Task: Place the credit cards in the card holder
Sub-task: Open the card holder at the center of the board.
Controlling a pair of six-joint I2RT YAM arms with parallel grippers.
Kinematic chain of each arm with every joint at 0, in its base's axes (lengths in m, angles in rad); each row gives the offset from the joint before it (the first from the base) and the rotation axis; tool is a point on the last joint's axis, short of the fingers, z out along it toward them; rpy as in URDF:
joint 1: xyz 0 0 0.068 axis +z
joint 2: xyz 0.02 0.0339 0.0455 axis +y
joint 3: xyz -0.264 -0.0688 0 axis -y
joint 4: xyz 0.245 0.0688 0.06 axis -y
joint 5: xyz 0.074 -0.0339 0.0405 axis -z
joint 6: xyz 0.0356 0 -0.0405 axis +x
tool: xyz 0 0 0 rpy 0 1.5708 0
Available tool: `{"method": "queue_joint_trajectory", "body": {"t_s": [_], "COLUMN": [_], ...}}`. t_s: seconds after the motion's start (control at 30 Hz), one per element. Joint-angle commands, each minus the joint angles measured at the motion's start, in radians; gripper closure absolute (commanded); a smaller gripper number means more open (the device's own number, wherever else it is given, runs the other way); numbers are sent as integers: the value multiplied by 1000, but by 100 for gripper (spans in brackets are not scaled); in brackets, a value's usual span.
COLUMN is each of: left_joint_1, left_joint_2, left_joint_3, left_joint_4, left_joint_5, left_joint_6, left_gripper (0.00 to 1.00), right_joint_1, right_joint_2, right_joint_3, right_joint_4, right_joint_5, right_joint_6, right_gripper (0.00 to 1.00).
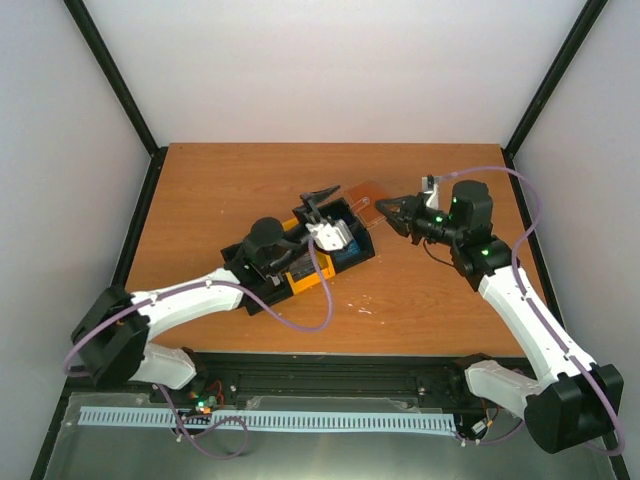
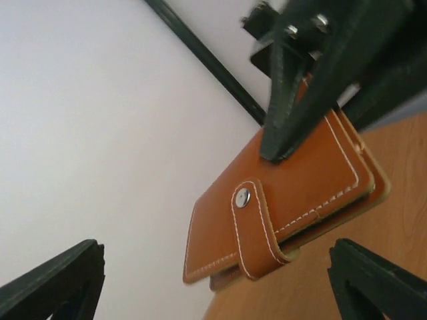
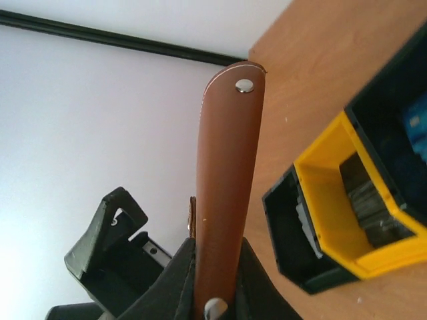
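Right pincer [image 3: 217, 267] pinches the smooth brown stitched card holder [image 2: 307, 187]; left pincer [image 2: 215, 273] spread wide.

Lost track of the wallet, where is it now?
The wallet is pinched in the right claw, mid-table in the top view, just behind the tray, facing the open left claw.

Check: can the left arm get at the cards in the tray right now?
Probably yes. The left gripper is open and empty near the tray, whose cards lie uncovered; the right gripper holds the card holder beside it, not over it.
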Motion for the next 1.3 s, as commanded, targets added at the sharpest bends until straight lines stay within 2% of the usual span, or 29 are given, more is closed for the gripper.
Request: {"method": "queue_joint_trajectory", "body": {"t_s": [0.0, 0.07, 0.13, 0.27, 0.37, 0.43, 0.5, 0.57, 0.7, 0.9, 1.03, 1.1, 1.17, 1.27], "left_joint_1": [-6, 5, 25, 88, 178, 222, 229, 230, 230, 230, 230, 230, 230, 230], "left_joint_2": [-109, -131, -137, -130, -102, -64, -26, -4, -6, -40, -111, -116, -116, -128], "left_joint_3": [84, 149, 235, 387, 471, 510, 534, 538, 538, 506, 423, 429, 442, 445], "left_joint_4": [-254, -405, -542, -685, -737, -723, -661, -602, -551, -437, -341, -380, -426, -498], "left_joint_5": [-7, -13, 66, 187, 353, 521, 683, 755, 770, 788, 751, 762, 786, 842], "left_joint_6": [-472, -679, -861, -1170, -1415, -1521, -1592, -1666, -1694, -1695, -1635, -1573, -1503, -1355], "left_gripper": [2, 0, 0, 0, 0, 2, 9, 15, 24, 66, 81, 91, 98, 99], "right_joint_1": [1, 1, 2, 4, 18, 33, 43, 57, 88, 112, 112, 111, 111, 111], "right_joint_2": [-40, -43, -42, -23, -13, -13, -11, -7, -8, -17, -43, -51, -48, -25], "right_joint_3": [52, 70, 76, 106, 143, 155, 156, 151, 135, 116, 120, 135, 176, 262], "right_joint_4": [125, 142, 172, 264, 300, 320, 344, 370, 421, 409, 338, 300, 239, 101], "right_joint_5": [75, 83, 74, -20, -86, -117, -152, -172, -167, -157, -159, -174, -193, -242], "right_joint_6": [-222, -330, -407, -454, -448, -436, -411, -383, -356, -362, -412, -438, -479, -587], "right_gripper": [97, 97, 97, 96, 96, 95, 95, 95, 94, 93, 88, 82, 71, 55]}}
